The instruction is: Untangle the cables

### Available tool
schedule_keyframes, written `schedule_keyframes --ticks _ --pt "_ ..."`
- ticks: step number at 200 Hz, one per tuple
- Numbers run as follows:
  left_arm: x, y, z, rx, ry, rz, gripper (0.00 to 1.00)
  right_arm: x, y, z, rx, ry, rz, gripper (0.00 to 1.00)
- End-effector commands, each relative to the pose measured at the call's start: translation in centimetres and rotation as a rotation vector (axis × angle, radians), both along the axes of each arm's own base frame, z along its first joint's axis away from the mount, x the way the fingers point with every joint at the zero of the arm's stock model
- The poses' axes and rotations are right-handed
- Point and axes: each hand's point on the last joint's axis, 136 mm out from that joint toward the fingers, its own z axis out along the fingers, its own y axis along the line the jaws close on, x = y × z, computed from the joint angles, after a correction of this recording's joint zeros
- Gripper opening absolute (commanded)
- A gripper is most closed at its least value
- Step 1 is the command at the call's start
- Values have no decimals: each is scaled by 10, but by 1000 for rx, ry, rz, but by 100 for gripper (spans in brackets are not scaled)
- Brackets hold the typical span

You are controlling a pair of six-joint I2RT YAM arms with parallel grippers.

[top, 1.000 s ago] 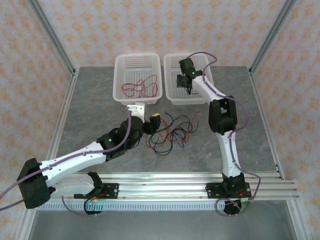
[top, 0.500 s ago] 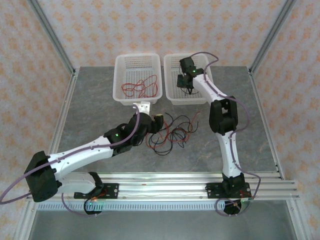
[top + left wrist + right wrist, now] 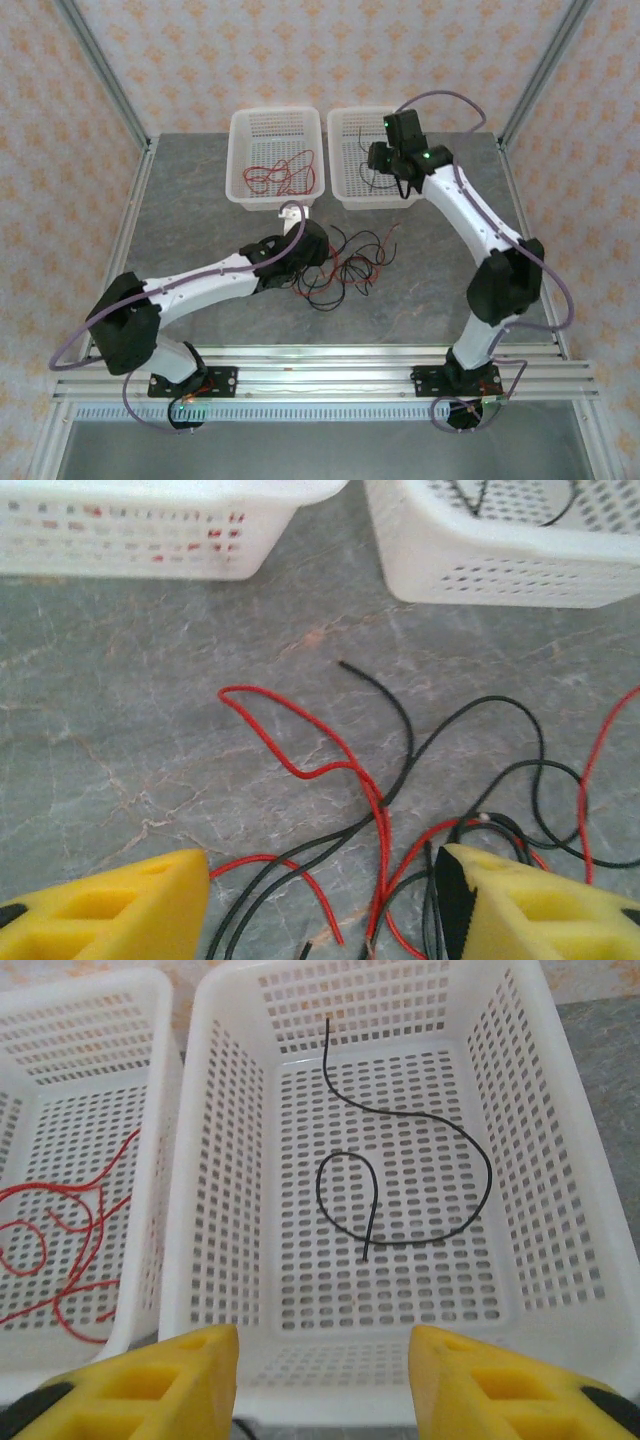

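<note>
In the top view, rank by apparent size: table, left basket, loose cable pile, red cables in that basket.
1. Table.
2. Left basket and cable pile, about alike.
3. Red cables.

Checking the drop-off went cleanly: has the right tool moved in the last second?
Yes. The right tool has shifted rightward in the top view, from over the middle-left of the right basket toward its right wall.
</note>
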Motion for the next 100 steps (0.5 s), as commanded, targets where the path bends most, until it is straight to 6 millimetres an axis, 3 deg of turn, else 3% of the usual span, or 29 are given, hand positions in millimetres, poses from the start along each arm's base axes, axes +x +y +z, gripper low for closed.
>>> schedule_keyframes --ticks 1,34,62,100 --pt "6 -6 -8 -54 58 24 61 -22 -6 0 -9 -12 -19 48" --pt "20 -13 -16 -70 62 27 61 -56 -11 4 9 -22 -16 48" --pt "37 -12 -28 -110 68 46 60 -82 -14 -5 41 -14 -17 48" --pt "57 -7 -49 -96 80 77 57 -106 -27 -12 59 -13 -42 48"
